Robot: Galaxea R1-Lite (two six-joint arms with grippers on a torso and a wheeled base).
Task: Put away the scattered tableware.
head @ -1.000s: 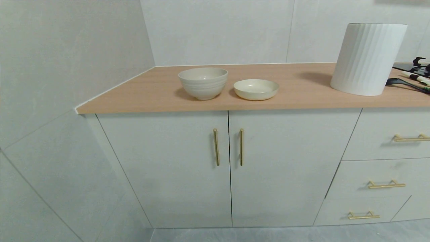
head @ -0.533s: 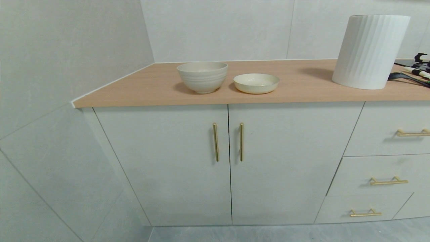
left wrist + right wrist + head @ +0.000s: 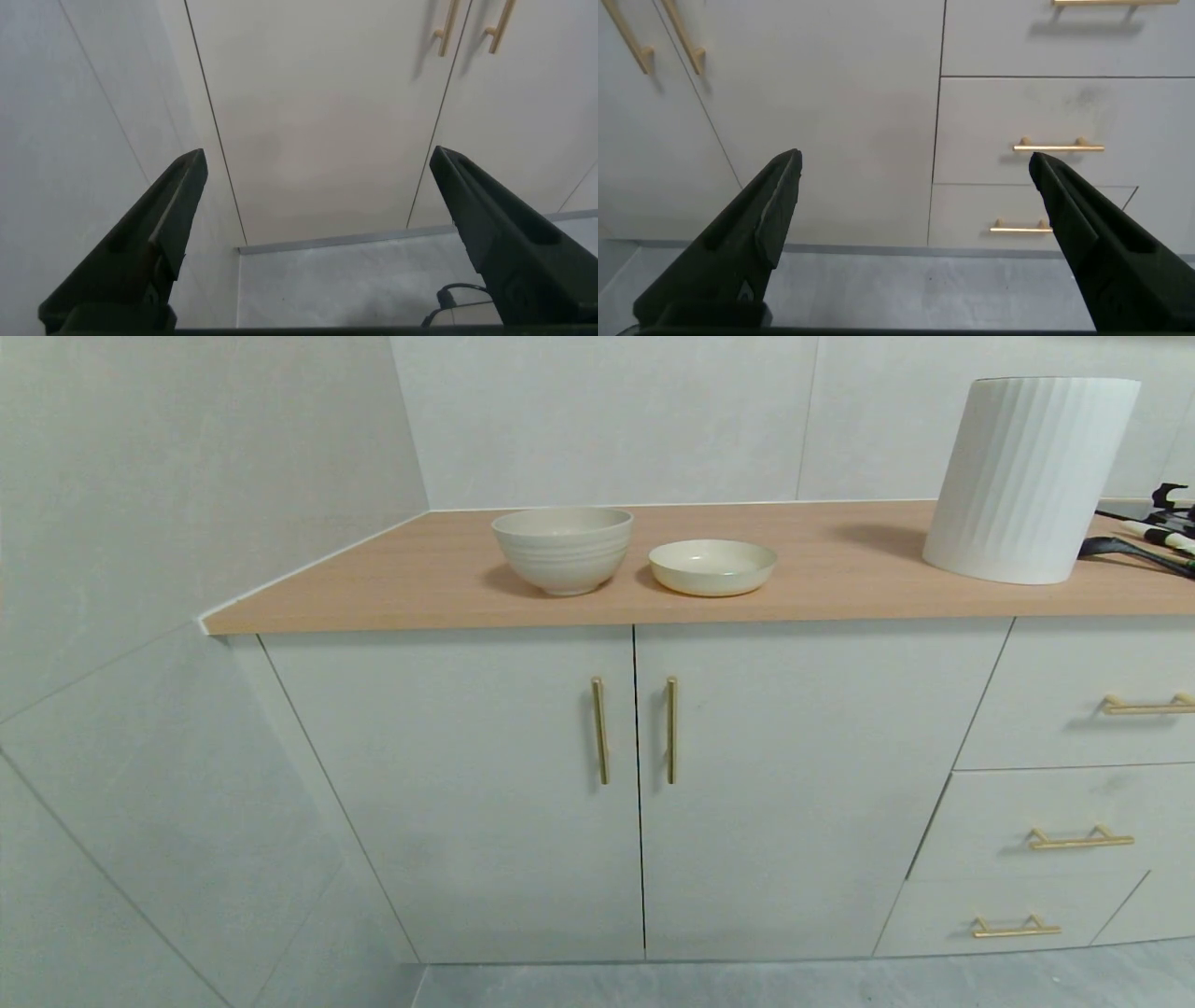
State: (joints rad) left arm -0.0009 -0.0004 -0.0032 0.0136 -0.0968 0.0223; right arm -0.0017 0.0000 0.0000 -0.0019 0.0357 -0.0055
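Up top, the head view takes in the wood-grain desk [image 3: 840, 588], where a deep ribbed bowl [image 3: 563, 549] sits just beside a shallow, smooth cream dish [image 3: 712, 567], well apart from a tall fluted white canister [image 3: 1027, 481]. Lower down, the left claw [image 3: 316, 159] spreads wide before pale cabinet doors [image 3: 318, 112] near the floor [image 3: 355, 280], and the right claw [image 3: 913, 159], equally wide, faces drawers [image 3: 1046, 112] with slim brass handles [image 3: 1058, 146].

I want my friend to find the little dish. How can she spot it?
Look at the wooden counter over the two-door cupboard. Two cream pieces sit side by side near its front edge. The dish is the right one, wide and shallow, while the bowl beside it is tall and deep.
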